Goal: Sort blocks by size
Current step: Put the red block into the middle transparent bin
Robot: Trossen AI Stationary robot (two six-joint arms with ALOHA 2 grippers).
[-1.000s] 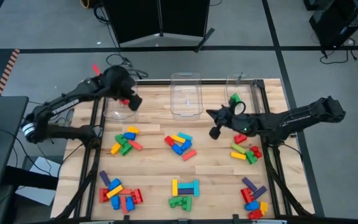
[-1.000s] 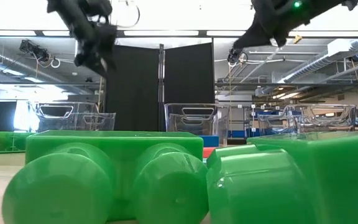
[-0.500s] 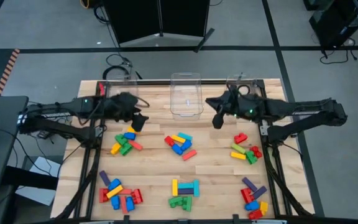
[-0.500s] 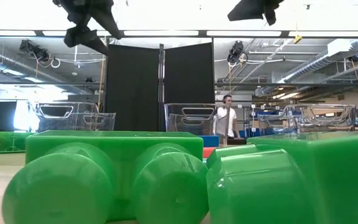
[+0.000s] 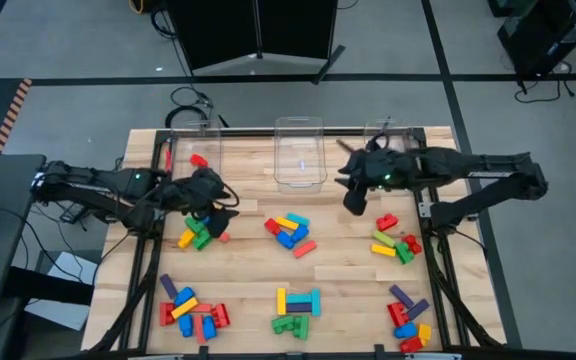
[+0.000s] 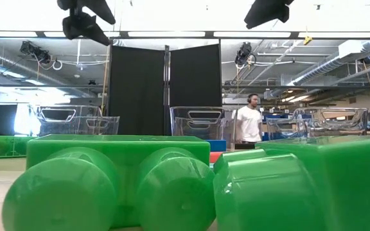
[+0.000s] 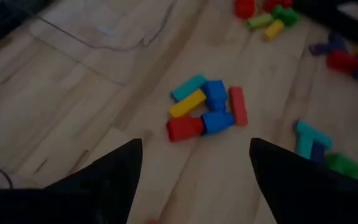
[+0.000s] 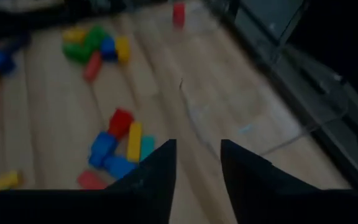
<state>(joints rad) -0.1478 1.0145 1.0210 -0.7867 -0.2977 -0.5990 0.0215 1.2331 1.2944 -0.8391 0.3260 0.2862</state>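
Even overhead brightness, glaring ceiling strips in the low view, dim motion-blurred wrist views.

Bare wood lanes (image 5: 248,255) separate the block piles (image 5: 290,231).

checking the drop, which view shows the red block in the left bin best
High view: the red block lies fully visible inside the left bin. Right wrist view shows it small and blurred. Low and left wrist views do not show it clearly.
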